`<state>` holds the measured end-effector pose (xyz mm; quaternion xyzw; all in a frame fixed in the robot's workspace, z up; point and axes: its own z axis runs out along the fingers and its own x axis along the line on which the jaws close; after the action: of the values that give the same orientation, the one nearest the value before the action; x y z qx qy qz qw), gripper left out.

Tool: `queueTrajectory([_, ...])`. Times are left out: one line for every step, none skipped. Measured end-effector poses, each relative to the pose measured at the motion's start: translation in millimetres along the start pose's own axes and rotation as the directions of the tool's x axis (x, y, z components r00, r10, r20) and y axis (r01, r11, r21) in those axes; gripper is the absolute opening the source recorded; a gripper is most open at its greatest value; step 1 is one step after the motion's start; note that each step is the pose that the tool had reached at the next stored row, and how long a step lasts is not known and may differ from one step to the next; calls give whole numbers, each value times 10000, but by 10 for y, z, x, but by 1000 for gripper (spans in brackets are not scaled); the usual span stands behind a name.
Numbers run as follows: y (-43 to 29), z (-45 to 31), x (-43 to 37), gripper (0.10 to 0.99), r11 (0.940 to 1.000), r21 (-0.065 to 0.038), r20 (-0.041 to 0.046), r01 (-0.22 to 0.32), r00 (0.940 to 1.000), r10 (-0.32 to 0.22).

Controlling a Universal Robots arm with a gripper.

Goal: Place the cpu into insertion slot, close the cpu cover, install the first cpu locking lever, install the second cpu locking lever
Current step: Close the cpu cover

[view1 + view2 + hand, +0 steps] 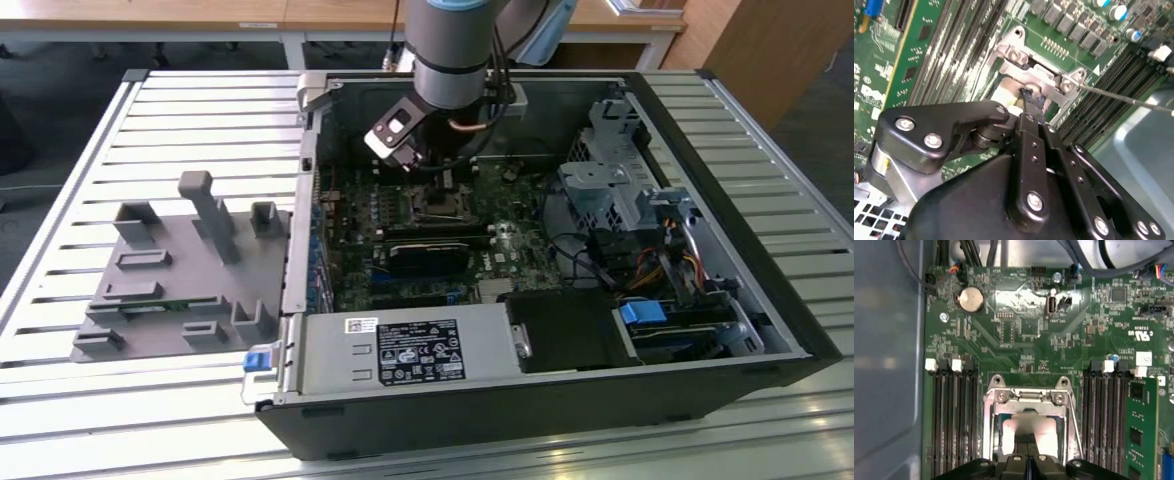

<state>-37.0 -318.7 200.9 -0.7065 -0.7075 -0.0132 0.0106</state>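
Inside the computer case (534, 425), jaws clenched at the cpu cover (1040, 80) edge, memory slots (951, 420) crowding both sides

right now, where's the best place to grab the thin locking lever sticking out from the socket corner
Probably its free stretch, away from the corner of the cpu cover. The locking lever is a thin straight rod running out over the memory slots, so pinch across it from above, one finger each side.

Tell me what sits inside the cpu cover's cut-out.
The cpu shows its pale face through the cpu cover; the gripper hides its middle, and the insertion slot beneath is covered.
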Motion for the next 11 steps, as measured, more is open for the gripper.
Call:
queueTrajectory([-1,-18,-1,106,10000,11,16,0,10000,0])
queueTrajectory([-3,-31,-2,106,10000,15,24,0,10000,0])
queueTrajectory([-3,-34,-1,106,10000,13,19,0,10000,0])
queueTrajectory([-10,-34,-1,106,10000,12,19,-2,10000,2])
queueTrajectory([-24,-35,-2,106,10000,10,22,0,10000,0])
queueTrajectory([-45,-35,-2,106,10000,9,23,6,10000,-6])
queueTrajectory([-65,-34,-2,106,10000,7,23,17,10000,-17])
queueTrajectory([-84,-33,-2,106,10000,5,23,30,10000,-30])
queueTrajectory([-97,-32,-1,106,10000,5,22,44,10000,-44])
queueTrajectory([-107,-30,-2,106,10000,5,22,56,10000,-56])
queueTrajectory([-115,-27,-2,106,10000,6,23,67,10000,-67])
